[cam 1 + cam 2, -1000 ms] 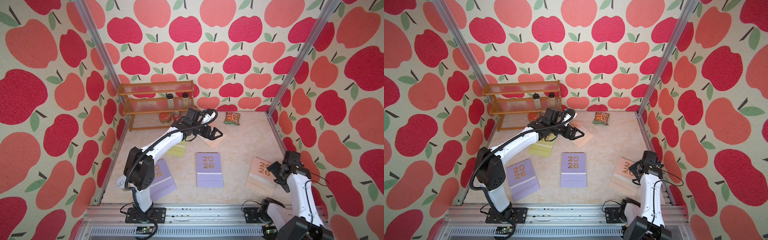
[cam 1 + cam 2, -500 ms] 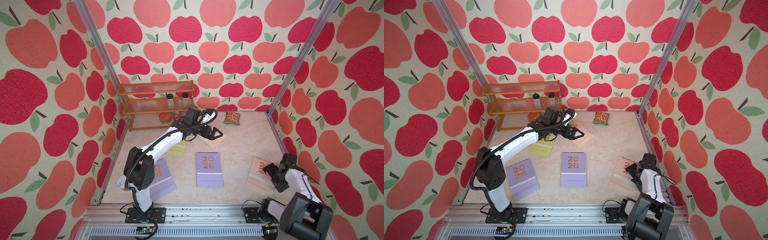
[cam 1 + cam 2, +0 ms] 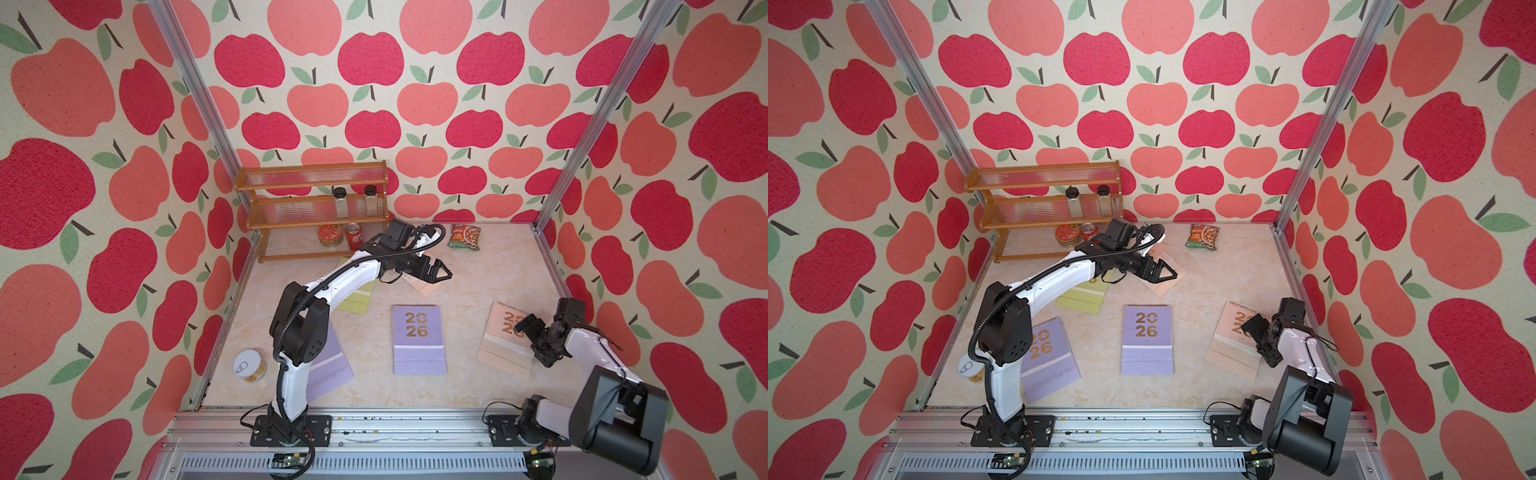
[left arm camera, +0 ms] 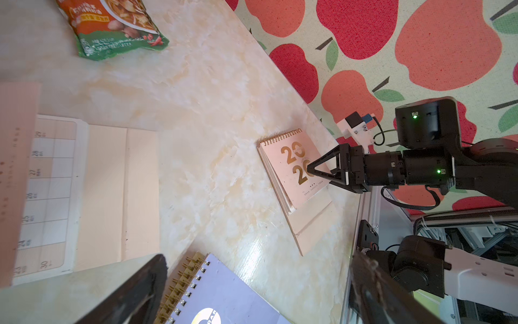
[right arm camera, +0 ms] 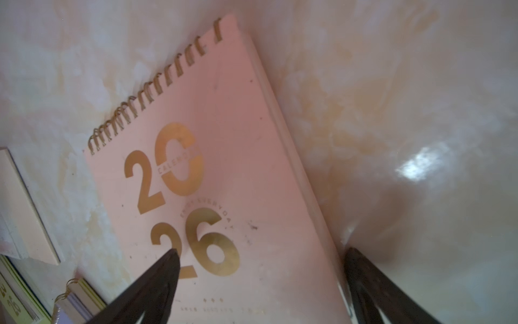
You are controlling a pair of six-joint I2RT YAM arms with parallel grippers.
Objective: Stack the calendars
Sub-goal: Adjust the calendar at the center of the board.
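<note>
Two open, empty: my left end effector [image 3: 440, 272] far, my right end effector [image 5: 260, 252] around edge of near-right pink calendar [image 5: 213, 168]. Push step. Next maybe: squeeze, lift.

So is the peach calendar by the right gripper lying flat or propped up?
Lying flat: the peach calendar rests on the tabletop cover up, gold numerals showing, its base flap spread flat too.
</note>
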